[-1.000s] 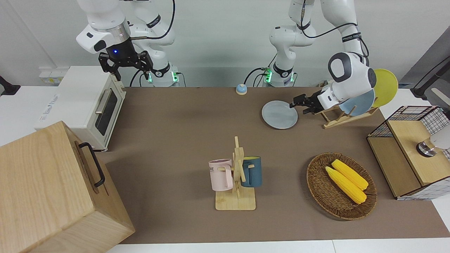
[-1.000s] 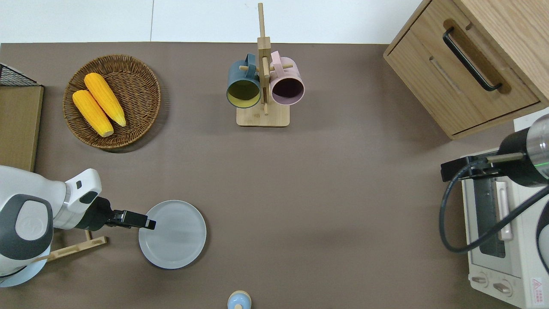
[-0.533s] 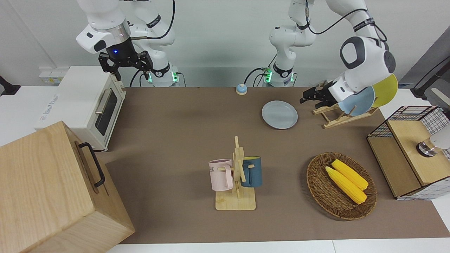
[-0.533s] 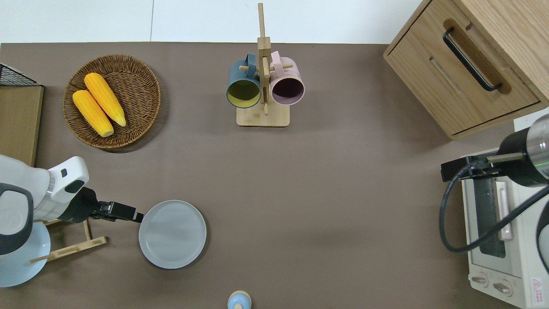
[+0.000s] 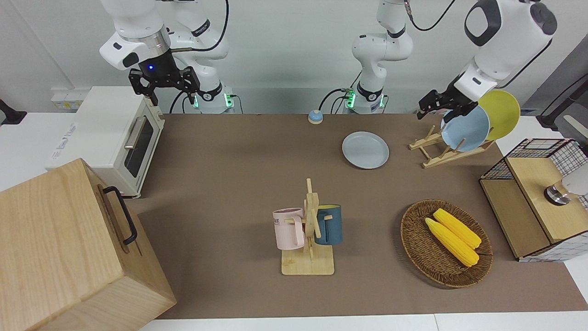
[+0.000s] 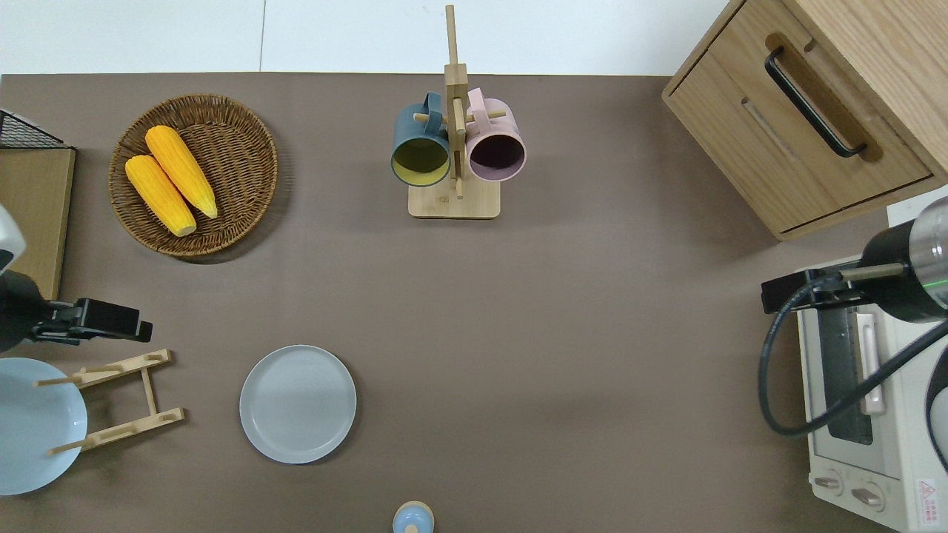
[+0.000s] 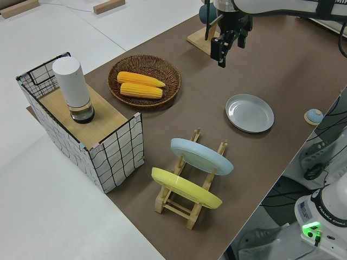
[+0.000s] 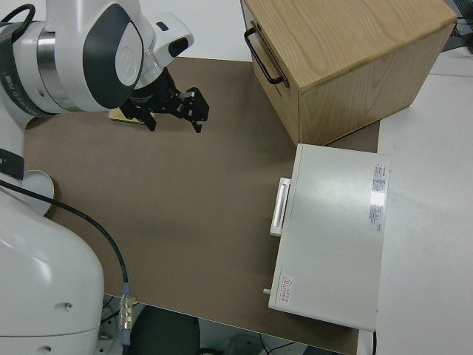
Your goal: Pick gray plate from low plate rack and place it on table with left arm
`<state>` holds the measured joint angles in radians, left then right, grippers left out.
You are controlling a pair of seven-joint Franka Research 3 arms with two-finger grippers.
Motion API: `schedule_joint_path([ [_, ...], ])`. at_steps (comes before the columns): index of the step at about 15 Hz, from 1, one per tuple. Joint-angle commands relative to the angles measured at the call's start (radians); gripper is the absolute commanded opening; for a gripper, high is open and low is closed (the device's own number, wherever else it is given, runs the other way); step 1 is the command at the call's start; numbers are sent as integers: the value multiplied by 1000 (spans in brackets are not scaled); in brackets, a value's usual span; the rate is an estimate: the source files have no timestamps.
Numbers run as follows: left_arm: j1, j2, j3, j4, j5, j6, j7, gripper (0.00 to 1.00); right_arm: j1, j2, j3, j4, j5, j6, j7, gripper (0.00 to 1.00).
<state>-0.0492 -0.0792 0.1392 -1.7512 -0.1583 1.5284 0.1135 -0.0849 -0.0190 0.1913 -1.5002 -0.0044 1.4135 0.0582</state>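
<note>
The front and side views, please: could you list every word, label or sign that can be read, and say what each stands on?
"FRANKA", on the robot base; the rest of that line is too small to read.
"KE", the end of a word on the pink mug; its earlier letters cannot be read.
A red warning triangle and printed labels, on the top of the toaster oven; their text is too small to read.

table (image 5: 229, 184) — gray plate (image 5: 365, 150) | low plate rack (image 5: 441, 154) | mug tree (image 5: 308, 239) | basket (image 5: 420, 248)
</note>
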Motion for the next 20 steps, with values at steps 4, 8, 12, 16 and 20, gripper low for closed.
schedule_joint_path([
  [4, -15, -43, -16, 87, 163, -120, -34, 995, -7, -2, 7, 6, 7, -14, 0, 987],
  [8, -17, -59, -33, 67, 184, -102, -29, 993, -7, -2, 5, 6, 7, -14, 0, 990],
  [12, -17, -91, -53, -28, 184, -21, -31, 993, -7, -2, 7, 6, 7, -14, 0, 990],
  [16, -18, -131, -58, -112, 184, 41, -28, 993, -7, -2, 7, 6, 7, -14, 0, 990],
  [20, -20, -155, -73, -156, 183, 82, -26, 1000, -7, -2, 5, 6, 7, -14, 0, 990],
])
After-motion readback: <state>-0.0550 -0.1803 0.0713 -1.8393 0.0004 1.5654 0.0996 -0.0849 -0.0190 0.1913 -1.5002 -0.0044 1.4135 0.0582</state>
